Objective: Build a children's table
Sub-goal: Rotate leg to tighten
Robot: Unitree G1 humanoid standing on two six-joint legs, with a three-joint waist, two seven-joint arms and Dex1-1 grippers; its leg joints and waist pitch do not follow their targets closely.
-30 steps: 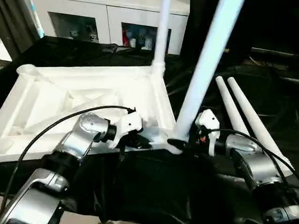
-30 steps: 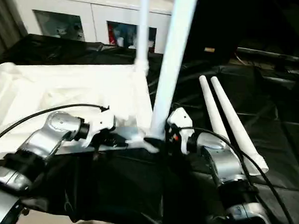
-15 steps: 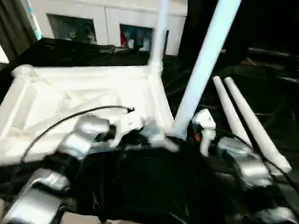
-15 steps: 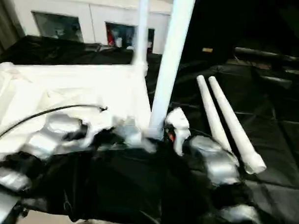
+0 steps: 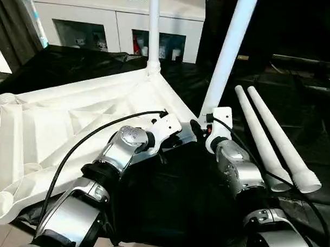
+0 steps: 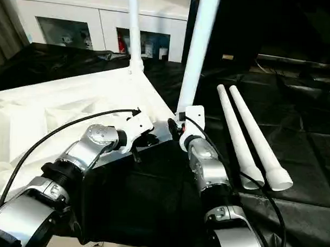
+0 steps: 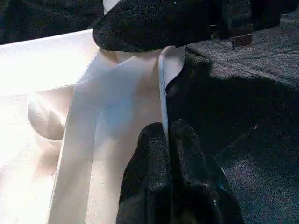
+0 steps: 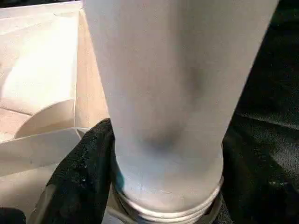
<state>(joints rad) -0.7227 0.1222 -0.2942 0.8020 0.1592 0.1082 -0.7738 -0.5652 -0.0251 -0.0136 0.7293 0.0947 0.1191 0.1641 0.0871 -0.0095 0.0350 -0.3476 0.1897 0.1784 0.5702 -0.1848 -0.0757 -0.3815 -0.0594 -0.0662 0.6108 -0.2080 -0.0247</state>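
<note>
The children's table top (image 5: 56, 125) lies upside down on the black cloth, ribs up. One white leg (image 5: 153, 31) stands in its far corner socket. A second leg (image 5: 228, 55) stands upright at the near right corner. My right gripper (image 5: 200, 126) is shut on this leg's base, a black finger (image 8: 84, 172) pressing its side just above the threaded end. My left gripper (image 5: 177, 141) is shut on the top's thin rim (image 7: 162, 84) beside that corner, both fingertips (image 7: 152, 140) pinching it. Two loose legs (image 5: 262, 140) lie side by side on the right.
A white cabinet with glass doors (image 5: 103, 24) stands behind the black-draped work table (image 5: 167, 205). The table top's near left corner (image 5: 2, 207) overhangs the work table's front edge. A black cable (image 5: 88, 137) loops over my left forearm.
The table top has swung round on the cloth; its near right corner moved away from me with the upright leg. Both grippers moved with it, grips unchanged. The loose legs stayed put.
</note>
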